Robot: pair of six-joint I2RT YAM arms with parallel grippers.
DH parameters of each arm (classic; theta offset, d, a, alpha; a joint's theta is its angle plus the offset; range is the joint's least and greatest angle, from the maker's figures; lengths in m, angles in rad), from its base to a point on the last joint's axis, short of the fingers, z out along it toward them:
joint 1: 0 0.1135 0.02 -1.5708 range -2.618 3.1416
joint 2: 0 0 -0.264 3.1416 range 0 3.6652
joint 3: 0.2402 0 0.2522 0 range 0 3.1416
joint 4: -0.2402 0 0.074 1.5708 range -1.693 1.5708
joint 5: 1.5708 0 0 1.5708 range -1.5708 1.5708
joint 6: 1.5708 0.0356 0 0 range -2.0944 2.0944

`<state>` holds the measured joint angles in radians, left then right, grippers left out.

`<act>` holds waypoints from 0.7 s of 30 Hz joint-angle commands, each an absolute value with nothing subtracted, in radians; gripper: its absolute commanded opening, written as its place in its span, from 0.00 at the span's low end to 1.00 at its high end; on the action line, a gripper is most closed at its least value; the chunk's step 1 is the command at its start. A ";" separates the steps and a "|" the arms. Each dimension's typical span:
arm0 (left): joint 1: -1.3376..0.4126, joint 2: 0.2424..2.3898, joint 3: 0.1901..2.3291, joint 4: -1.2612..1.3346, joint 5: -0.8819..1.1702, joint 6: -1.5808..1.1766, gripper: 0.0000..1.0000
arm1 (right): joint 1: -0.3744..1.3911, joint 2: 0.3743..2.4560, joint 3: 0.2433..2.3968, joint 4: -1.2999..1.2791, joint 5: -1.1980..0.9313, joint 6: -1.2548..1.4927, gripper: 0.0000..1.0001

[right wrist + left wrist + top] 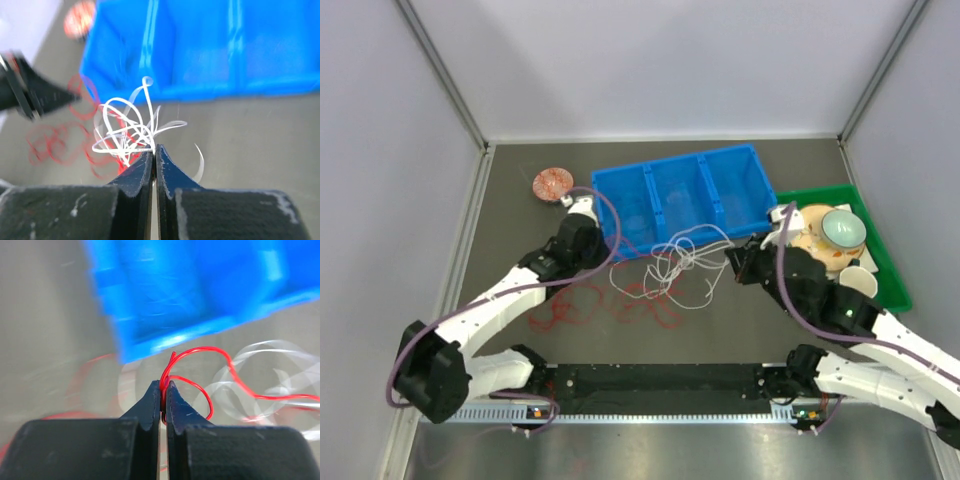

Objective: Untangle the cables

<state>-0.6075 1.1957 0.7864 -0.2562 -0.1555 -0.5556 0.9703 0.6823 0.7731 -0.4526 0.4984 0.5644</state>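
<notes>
Left gripper (163, 386): closed tight on the red cable (200, 348).
Right gripper (154, 150): closed tight on the white cable (150, 107).

Dark grey-brown matte counter (750, 325). Pale grey walls (660, 60) left, far, right. Metal corner posts (442, 75) at far left, far right. Brushed-metal strip (650, 450) along near edge. Light even, diffuse.

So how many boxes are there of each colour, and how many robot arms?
Blue box: 1
Green box: 1
Robot arms, left and right: 2
Total: 4
</notes>
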 commanded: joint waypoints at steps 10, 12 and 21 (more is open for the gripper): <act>-0.391 1.101 0.675 -0.491 -0.212 -0.696 0.00 | 0.963 0.569 0.969 -0.509 0.672 0.431 0.00; -0.371 1.094 0.667 -0.517 -0.227 -0.703 0.00 | 0.962 0.542 0.982 -0.511 0.687 0.426 0.00; -0.315 1.037 0.643 -0.586 -0.311 -0.736 0.00 | 0.963 0.471 1.089 -0.482 0.753 0.370 0.00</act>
